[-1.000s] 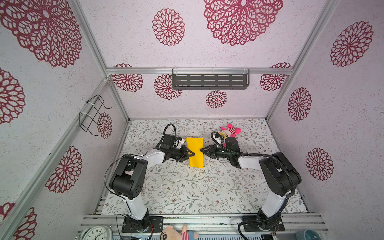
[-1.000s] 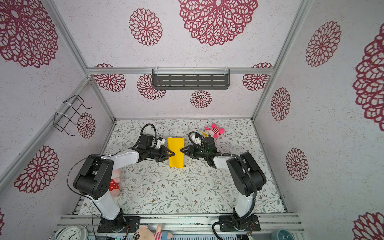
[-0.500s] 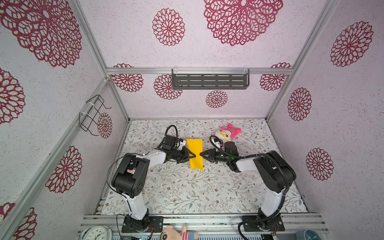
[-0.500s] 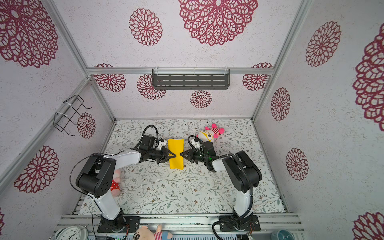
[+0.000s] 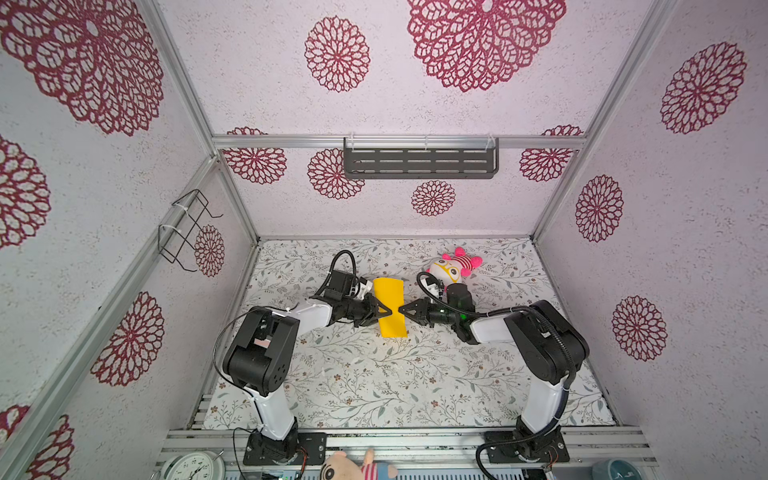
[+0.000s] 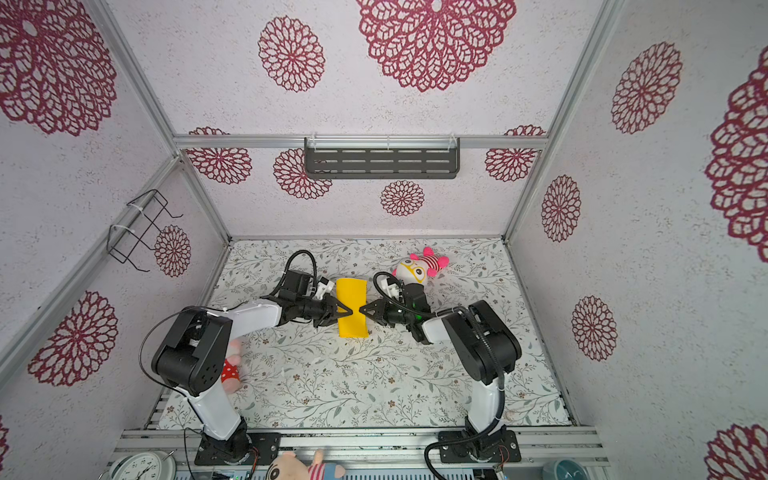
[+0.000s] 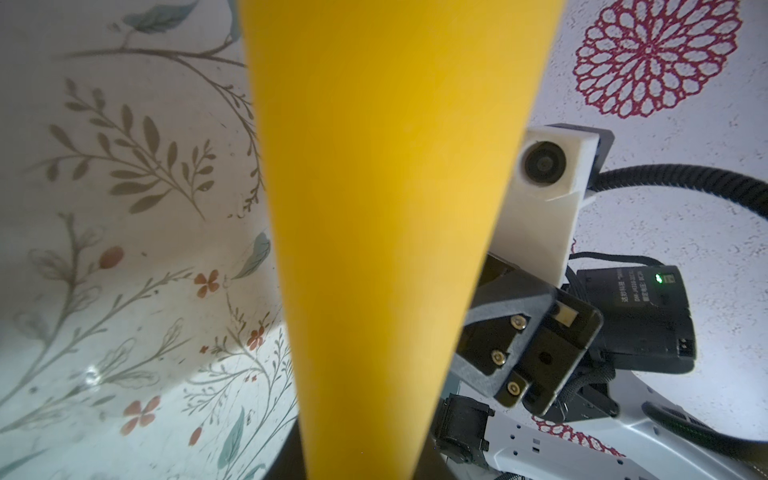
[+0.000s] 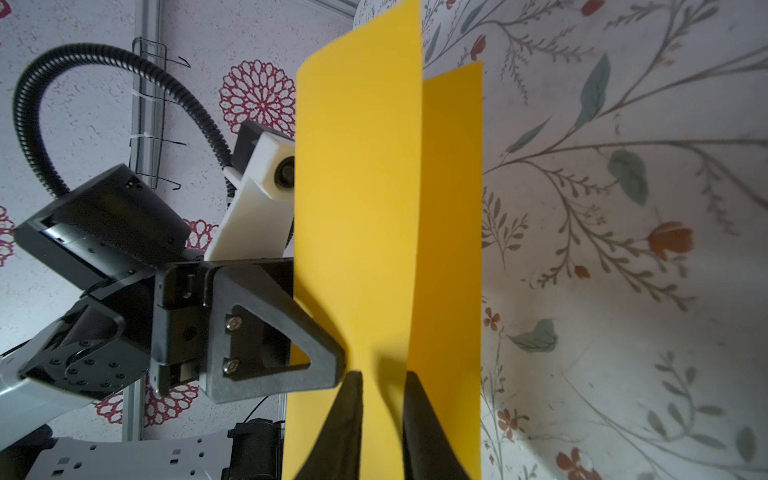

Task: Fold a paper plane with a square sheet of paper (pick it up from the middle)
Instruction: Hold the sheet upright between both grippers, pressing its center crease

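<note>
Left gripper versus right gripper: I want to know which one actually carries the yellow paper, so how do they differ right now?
The left gripper is clamped on the square sheet of paper, holding it up; the right gripper is closing on it, a small gap still showing between its fingers. In both top views the left gripper reaches in from the left, the right gripper from the right. Shared: both tips face each other at the sheet's middle.

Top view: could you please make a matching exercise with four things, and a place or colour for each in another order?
Things:
1. square sheet of paper
2. plush toy
3. black shelf
4. wire rack

Place or colour:
a. on the back wall
b. yellow-orange
c. on the left side wall
d. pink and white

Pairs: 1-b, 2-d, 3-a, 4-c.
</note>
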